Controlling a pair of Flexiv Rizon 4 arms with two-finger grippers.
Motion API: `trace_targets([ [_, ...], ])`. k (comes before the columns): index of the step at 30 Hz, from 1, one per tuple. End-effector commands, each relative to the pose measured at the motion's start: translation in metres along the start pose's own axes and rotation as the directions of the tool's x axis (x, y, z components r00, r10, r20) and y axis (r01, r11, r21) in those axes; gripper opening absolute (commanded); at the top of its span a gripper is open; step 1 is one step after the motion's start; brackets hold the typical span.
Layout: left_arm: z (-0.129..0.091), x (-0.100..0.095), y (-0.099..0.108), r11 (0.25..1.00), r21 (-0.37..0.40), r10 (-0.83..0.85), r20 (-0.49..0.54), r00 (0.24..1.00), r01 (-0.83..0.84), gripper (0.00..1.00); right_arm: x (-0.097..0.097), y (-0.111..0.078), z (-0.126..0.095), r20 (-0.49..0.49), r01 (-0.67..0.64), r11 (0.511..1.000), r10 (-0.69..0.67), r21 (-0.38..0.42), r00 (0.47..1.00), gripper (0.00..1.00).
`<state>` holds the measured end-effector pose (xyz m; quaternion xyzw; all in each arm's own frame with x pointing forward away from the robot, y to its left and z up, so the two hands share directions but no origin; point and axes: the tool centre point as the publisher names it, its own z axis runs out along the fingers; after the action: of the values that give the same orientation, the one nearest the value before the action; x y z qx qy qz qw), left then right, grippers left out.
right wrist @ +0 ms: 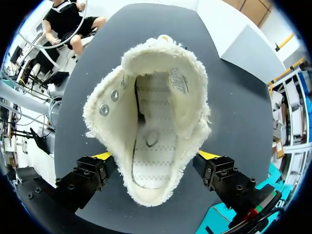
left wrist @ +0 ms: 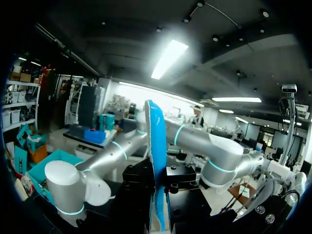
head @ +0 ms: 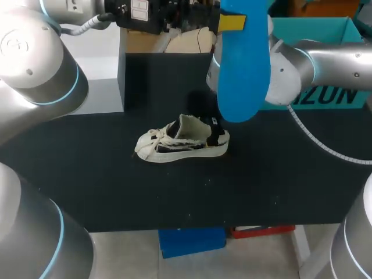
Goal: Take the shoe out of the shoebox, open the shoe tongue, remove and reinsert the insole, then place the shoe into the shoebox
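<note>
Closest to us hangs the blue insole (head: 243, 64), raised high over the far side of the black table (head: 279, 186) and pinched edge-on between the closed-in fingers of our left gripper (left wrist: 157, 191). We see the cream fleece-lined shoe (head: 183, 141) standing on its sole near the table's middle, toe toward the left edge. Our right gripper (right wrist: 156, 156) hovers straight above its mouth, fingers spread wide and holding nothing.

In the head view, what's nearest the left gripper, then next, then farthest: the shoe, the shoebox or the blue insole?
1. blue insole: held in the left gripper, up high.
2. shoebox: at the back of the table.
3. shoe: on the table's middle, farthest.
</note>
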<state>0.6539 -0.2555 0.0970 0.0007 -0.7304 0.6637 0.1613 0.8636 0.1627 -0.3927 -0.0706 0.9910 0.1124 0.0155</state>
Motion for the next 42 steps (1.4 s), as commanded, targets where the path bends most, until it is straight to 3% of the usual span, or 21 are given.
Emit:
trace_targets([
  [1,0.002,0.0,0.001,1.0,0.002,0.001,0.001,1.0,-0.001,0.0,0.009,-0.017,-0.005,0.007,0.005,0.995,-0.005,-0.102,1.0,1.0],
  [5,0.002,0.0,0.001,1.0,0.002,0.001,0.001,1.0,-0.001,0.0,0.01,-0.024,-0.004,0.035,-0.028,0.966,0.038,-0.257,0.999,1.0],
  [13,0.002,0.0,0.001,1.0,0.002,0.001,0.001,1.0,-0.001,0.0,0.012,-0.029,-0.001,0.046,-0.069,0.91,0.096,-0.409,0.994,1.0],
  [25,0.002,0.0,0.001,1.0,0.002,0.001,0.001,1.0,-0.001,0.0,0.013,-0.037,0.013,0.07,-0.083,0.839,0.143,-0.537,0.987,1.0],
  [42,0.002,0.0,0.001,1.0,0.002,0.001,0.001,1.0,-0.001,0.0,0.005,-0.04,0.025,0.035,-0.082,0.772,0.135,-0.631,0.99,1.0],
])
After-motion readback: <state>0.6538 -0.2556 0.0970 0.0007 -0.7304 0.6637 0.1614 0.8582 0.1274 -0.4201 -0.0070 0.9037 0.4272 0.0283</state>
